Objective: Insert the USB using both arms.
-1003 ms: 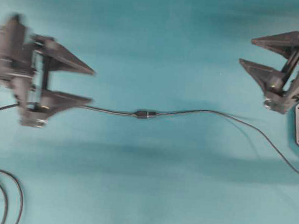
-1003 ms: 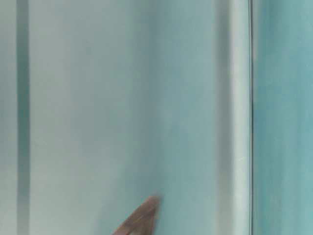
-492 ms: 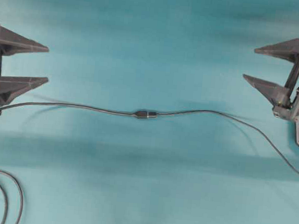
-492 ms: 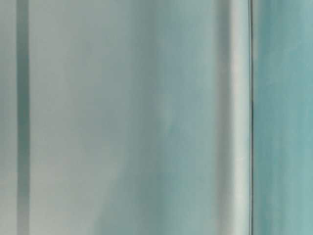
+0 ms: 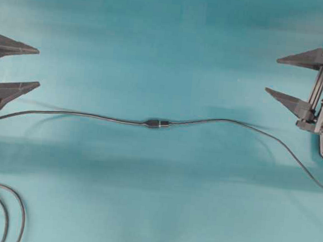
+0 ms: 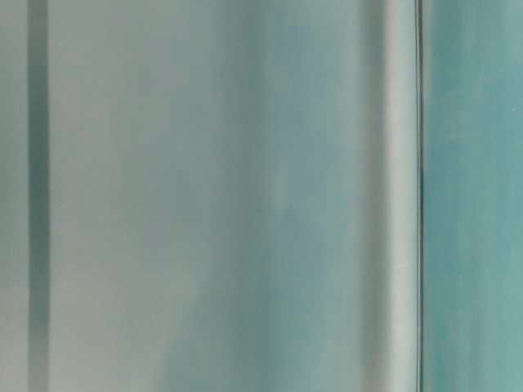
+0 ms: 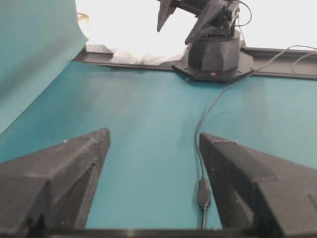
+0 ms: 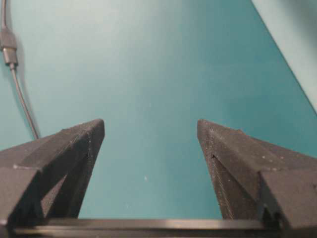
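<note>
- Currently the left gripper (image 5: 31,66) sits at the surface's (image 5: 169,37) left edge, fingers level, pointing toward the middle, spread wide, holding nothing.
- Right gripper (image 5: 273,76) at the right edge, mirrored, equally wide, empty.
- USB (image 5: 157,123) lies mid-surface, mated with the other cable's end; long axis runs left-right.
- Cable (image 5: 66,113) trails toward each edge.
</note>
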Action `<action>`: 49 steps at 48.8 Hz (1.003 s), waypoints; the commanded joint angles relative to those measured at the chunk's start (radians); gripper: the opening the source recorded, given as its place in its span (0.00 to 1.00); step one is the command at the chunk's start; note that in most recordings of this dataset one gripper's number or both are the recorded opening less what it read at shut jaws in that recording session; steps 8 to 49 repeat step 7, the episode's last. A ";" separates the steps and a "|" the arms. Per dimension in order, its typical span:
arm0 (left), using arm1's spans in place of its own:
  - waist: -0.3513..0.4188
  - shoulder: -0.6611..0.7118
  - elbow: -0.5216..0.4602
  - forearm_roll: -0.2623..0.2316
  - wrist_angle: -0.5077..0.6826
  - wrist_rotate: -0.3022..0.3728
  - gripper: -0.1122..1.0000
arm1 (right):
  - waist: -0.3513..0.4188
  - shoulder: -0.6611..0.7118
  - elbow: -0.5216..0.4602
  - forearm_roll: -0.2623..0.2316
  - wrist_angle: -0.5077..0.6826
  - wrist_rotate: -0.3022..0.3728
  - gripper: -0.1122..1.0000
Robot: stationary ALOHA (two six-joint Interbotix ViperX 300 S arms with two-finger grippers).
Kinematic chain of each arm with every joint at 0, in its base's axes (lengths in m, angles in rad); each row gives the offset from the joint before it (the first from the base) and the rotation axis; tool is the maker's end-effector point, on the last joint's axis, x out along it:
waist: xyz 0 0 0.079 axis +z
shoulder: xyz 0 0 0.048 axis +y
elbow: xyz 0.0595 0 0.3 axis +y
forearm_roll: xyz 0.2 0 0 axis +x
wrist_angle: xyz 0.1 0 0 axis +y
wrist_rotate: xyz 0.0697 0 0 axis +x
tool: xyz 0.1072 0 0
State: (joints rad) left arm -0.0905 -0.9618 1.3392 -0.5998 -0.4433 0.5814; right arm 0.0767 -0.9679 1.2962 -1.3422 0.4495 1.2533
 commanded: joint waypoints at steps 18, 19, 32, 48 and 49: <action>0.014 -0.005 0.003 0.003 -0.008 0.017 0.92 | -0.061 -0.031 -0.009 0.000 -0.003 -0.002 0.85; 0.014 -0.005 0.003 0.003 -0.008 0.017 0.92 | -0.061 -0.031 -0.009 0.000 -0.003 -0.002 0.85; 0.014 -0.005 0.003 0.003 -0.008 0.017 0.92 | -0.061 -0.031 -0.009 0.000 -0.003 -0.002 0.85; 0.014 -0.005 0.003 0.003 -0.008 0.017 0.92 | -0.061 -0.031 -0.009 0.000 -0.003 -0.002 0.85; 0.014 -0.005 0.003 0.003 -0.008 0.017 0.92 | -0.061 -0.031 -0.009 0.000 -0.003 -0.002 0.85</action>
